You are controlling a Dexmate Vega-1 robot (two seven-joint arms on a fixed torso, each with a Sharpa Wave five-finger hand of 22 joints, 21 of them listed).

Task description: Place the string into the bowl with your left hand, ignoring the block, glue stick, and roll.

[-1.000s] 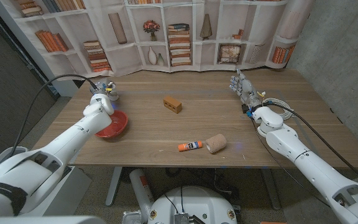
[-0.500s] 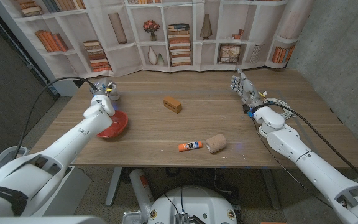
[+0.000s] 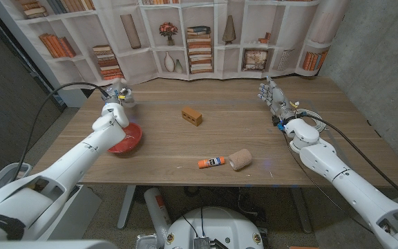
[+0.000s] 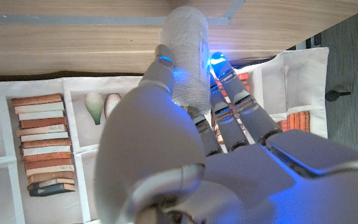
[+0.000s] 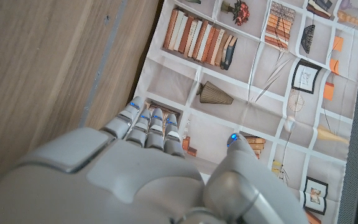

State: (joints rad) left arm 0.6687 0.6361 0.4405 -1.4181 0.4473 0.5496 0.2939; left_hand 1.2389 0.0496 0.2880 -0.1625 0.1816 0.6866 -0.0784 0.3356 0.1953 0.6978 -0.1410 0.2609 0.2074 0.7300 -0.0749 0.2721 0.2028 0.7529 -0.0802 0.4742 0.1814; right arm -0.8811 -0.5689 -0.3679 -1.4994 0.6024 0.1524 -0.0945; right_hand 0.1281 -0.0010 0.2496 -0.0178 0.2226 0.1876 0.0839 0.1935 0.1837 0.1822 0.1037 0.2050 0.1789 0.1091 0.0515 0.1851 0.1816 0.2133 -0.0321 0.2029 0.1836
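Observation:
My left hand (image 3: 117, 97) is at the table's far left, just beyond the red bowl (image 3: 134, 140), and looks blurred. It grips the string (image 4: 188, 56), a white spool held between thumb and fingers (image 4: 229, 106). The bowl sits under my left wrist, partly hidden by the arm. On the far right of the table my right hand (image 3: 271, 93) stands with fingers apart, holding nothing.
A brown block (image 3: 192, 115) lies mid-table. An orange glue stick (image 3: 211, 162) and a tan roll (image 3: 240, 159) lie near the front edge. A bookshelf backdrop (image 3: 199, 38) hangs behind the table. A black cable (image 3: 54, 97) runs along my left arm.
My left hand has risen a little and shifted toward the far edge with the string in it. The right hand and the other things have stayed put.

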